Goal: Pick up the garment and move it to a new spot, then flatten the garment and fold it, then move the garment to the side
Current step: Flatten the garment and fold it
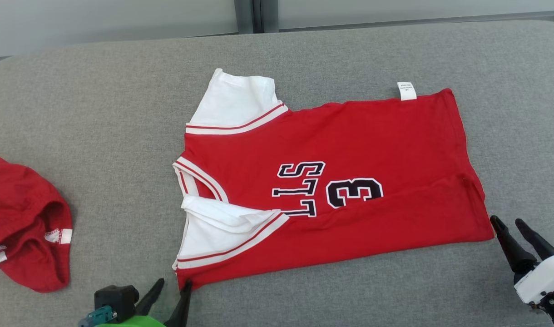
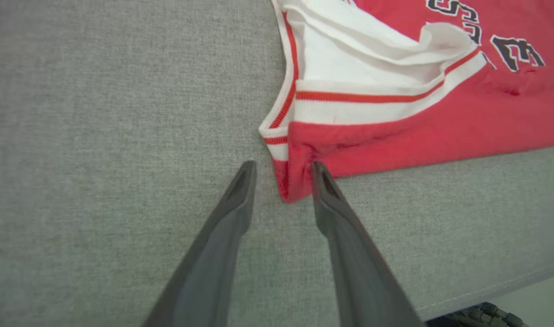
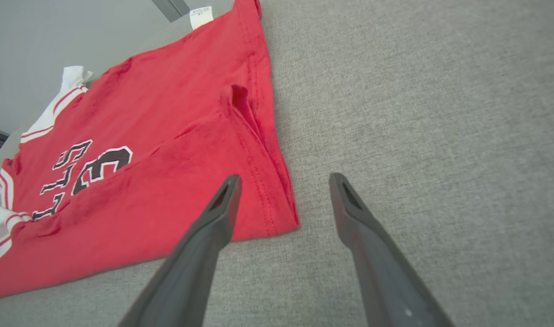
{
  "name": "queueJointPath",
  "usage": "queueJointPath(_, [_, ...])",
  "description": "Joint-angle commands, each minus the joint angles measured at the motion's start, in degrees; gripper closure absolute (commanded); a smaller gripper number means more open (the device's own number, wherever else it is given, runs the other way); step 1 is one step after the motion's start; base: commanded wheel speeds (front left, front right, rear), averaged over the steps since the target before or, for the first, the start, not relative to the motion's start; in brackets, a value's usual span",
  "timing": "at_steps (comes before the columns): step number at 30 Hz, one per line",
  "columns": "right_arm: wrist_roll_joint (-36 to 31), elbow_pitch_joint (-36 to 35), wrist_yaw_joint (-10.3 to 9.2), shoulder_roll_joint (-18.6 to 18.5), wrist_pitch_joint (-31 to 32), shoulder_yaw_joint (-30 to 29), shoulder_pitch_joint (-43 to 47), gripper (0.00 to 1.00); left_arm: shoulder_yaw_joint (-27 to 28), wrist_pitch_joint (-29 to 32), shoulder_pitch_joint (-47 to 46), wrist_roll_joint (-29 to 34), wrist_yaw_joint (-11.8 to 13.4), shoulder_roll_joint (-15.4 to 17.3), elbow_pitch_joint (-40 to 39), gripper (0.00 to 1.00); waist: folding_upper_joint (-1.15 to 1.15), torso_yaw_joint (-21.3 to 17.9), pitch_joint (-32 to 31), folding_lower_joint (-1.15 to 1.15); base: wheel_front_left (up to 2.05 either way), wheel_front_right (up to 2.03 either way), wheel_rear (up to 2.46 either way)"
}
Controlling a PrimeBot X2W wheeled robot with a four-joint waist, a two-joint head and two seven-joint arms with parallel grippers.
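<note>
Near left: left gripper (image 1: 174, 282) parted astride the near-left corner of the red jersey (image 1: 349, 136), not clamped. Near right: right gripper (image 1: 507, 220) spread wide by the hem corner, holding nothing. Mid-table (image 1: 100, 91): jersey flat, near edge folded over, lettering partly hidden. Left: second red garment (image 1: 27, 218), cut off. Far edge: white label (image 1: 406, 90), print unreadable.
</note>
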Motion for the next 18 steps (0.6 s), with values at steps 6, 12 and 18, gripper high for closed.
queueJointPath(6, [-6.63, -4.03, -0.1, 1.7, -1.2, -5.36, -0.46, 0.0, 5.09, 0.74, -1.99, -0.84, 3.68, 4.29, -8.48, 0.0, 0.0, -0.49, 0.41, 0.0, 0.0, 0.0, 0.0])
queueJointPath(12, [-14.34, -7.87, -0.09, 6.63, -1.17, -10.43, -2.65, 0.0, 9.96, 5.56, -12.74, 0.67, 5.46, 9.24, -15.69, 0.0, 0.0, -0.49, 4.83, 0.0, 0.0, 0.0, 0.0])
queueJointPath(18, [-19.82, -8.69, -0.09, 10.84, -1.19, -9.34, -7.8, 0.0, 8.72, 15.17, -31.58, 2.58, 2.1, 10.59, -11.37, 0.0, 0.0, -2.08, 11.17, 0.0, 0.0, 0.0, 0.0])
